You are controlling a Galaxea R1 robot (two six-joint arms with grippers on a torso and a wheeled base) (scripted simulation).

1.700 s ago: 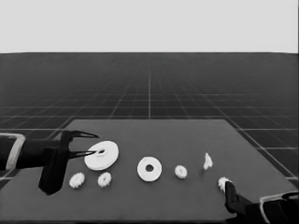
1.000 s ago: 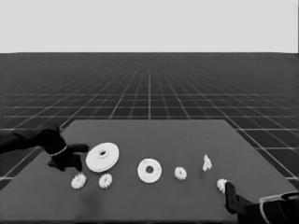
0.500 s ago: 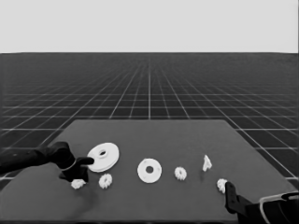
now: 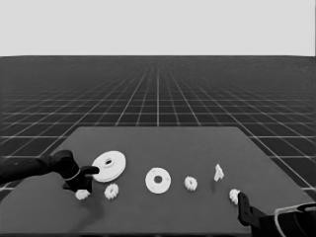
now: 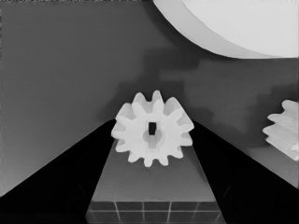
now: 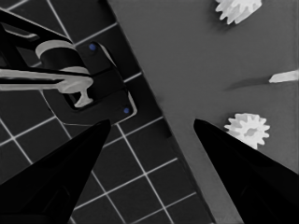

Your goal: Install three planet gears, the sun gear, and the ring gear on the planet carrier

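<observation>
While the right end effector point(image 4: 243, 207) is waiting spread at the tabletop's point(image 4: 163, 140) near right corner, the left end effector point(image 4: 81, 186) is clenched on the leftmost planet gear point(image 5: 152, 129) just beside the larger round part point(image 4: 108, 165), pinching it.

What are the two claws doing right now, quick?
Left end effector: closed, its fingers on either side of a small gear, gripping it.
Right end effector: open, empty, parked by the table's corner.
</observation>
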